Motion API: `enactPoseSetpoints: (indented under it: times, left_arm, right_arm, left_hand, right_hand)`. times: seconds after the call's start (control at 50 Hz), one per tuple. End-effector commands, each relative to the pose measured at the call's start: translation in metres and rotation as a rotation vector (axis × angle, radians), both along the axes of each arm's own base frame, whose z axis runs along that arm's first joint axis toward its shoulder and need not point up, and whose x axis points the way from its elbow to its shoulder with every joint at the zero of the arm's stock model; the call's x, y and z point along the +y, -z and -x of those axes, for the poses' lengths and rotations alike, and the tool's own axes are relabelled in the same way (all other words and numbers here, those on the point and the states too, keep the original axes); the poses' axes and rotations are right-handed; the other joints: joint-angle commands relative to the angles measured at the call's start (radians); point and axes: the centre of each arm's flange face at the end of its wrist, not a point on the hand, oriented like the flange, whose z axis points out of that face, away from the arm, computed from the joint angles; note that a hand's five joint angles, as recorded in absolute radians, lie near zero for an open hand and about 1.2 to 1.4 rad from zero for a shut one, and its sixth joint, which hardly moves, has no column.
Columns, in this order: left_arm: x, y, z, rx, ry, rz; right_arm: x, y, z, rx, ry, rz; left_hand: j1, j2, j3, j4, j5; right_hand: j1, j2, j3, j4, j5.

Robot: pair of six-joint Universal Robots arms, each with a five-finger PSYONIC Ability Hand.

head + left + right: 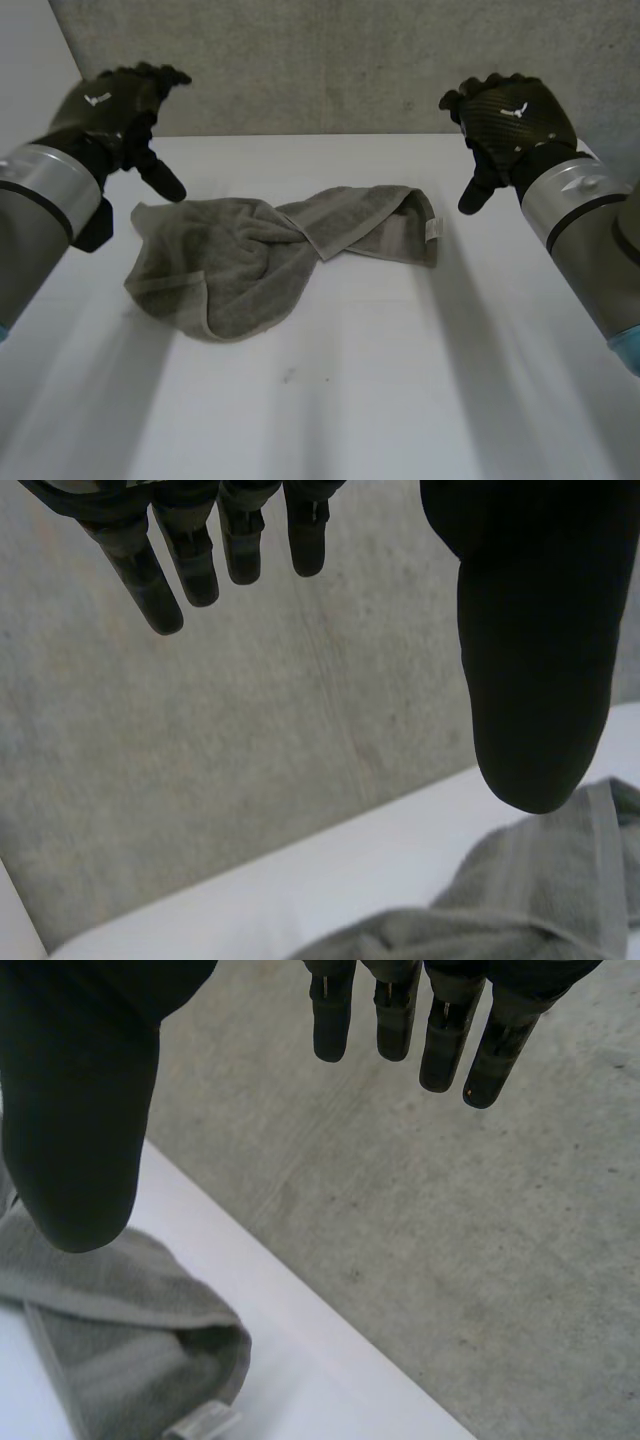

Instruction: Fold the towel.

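A grey towel [270, 255] lies crumpled on the white table [380, 380], twisted in the middle, with a small white tag at its right end. My left hand [110, 105] hovers above the table's back left, over the towel's left end, open and empty. My right hand [510, 115] hovers at the back right, beyond the towel's right end, also open and holding nothing. In the left wrist view the towel [520, 900] lies below my thumb [535, 660]. The right wrist view has the towel's tagged end [120, 1350] under my thumb [75, 1110].
A grey concrete wall [340, 60] rises just behind the table's back edge. White table surface spreads in front of the towel toward the near edge.
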Motion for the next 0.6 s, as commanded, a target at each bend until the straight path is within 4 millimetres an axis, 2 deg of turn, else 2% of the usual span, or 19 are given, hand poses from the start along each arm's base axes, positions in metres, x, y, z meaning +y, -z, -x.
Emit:
enactPoseSetpoints:
  times: [0.02,0.04,0.08,0.1,0.14,0.2,0.24,0.26,0.3,0.38,0.46,0.6]
  left_arm:
    - [-0.018,0.043,0.006,-0.064,-0.007,-0.113]
    - [-0.018,0.043,0.006,-0.065,-0.007,-0.113]
    - [-0.024,0.060,0.009,-0.134,0.002,-0.137]
    - [-0.024,0.060,0.009,-0.134,0.002,-0.137]
    - [-0.026,0.079,0.012,-0.243,0.021,-0.153]
    - [-0.027,0.090,0.013,-0.305,0.031,-0.161]
    - [-0.025,0.108,0.012,-0.415,0.055,-0.178]
    - [-0.025,0.108,0.012,-0.415,0.055,-0.178]
    - [-0.020,0.123,0.011,-0.496,0.090,-0.184]
    - [-0.015,0.135,0.012,-0.549,0.133,-0.184]
    - [-0.004,0.153,0.014,-0.585,0.207,-0.199]
    - [0.007,0.167,0.010,-0.626,0.238,-0.223]
  right_arm:
    - [-0.007,0.025,-0.005,0.098,-0.006,-0.033]
    - [-0.007,0.025,-0.005,0.099,-0.006,-0.033]
    - [-0.010,0.032,-0.005,0.109,-0.005,-0.049]
    - [-0.010,0.032,-0.005,0.109,-0.005,-0.049]
    - [-0.013,0.040,-0.007,0.119,-0.007,-0.067]
    - [-0.014,0.043,-0.007,0.123,-0.008,-0.074]
    - [-0.016,0.050,-0.008,0.130,-0.008,-0.091]
    - [-0.016,0.050,-0.008,0.130,-0.008,-0.091]
    - [-0.017,0.055,-0.009,0.136,-0.009,-0.104]
    - [-0.018,0.061,-0.009,0.142,-0.010,-0.117]
    - [-0.020,0.068,-0.010,0.150,-0.010,-0.134]
    - [-0.021,0.073,-0.010,0.156,-0.009,-0.147]
  left_hand:
    - [0.095,0.096,0.096,0.096,0.084]
    - [0.095,0.096,0.096,0.096,0.084]
    - [0.112,0.113,0.113,0.114,0.101]
    - [0.112,0.114,0.113,0.114,0.101]
    - [0.194,0.195,0.195,0.196,0.183]
    - [0.203,0.205,0.204,0.205,0.192]
    - [0.241,0.242,0.242,0.243,0.230]
    - [0.242,0.243,0.243,0.243,0.230]
    - [0.405,0.406,0.406,0.406,0.394]
    - [0.514,0.516,0.515,0.516,0.503]
    - [0.488,0.489,0.489,0.490,0.477]
    - [0.500,0.501,0.501,0.501,0.489]
  right_hand:
    - [-0.029,-0.046,-0.037,-0.054,-0.047]
    - [-0.029,-0.046,-0.037,-0.054,-0.047]
    - [-0.029,-0.046,-0.037,-0.054,-0.047]
    - [-0.029,-0.046,-0.037,-0.054,-0.047]
    - [-0.029,-0.046,-0.037,-0.054,-0.047]
    - [-0.029,-0.046,-0.037,-0.054,-0.047]
    - [-0.029,-0.046,-0.037,-0.054,-0.047]
    - [-0.029,-0.046,-0.037,-0.054,-0.047]
    - [-0.029,-0.046,-0.037,-0.054,-0.047]
    - [-0.029,-0.046,-0.037,-0.054,-0.047]
    - [-0.029,-0.046,-0.037,-0.054,-0.047]
    - [-0.029,-0.046,-0.037,-0.054,-0.047]
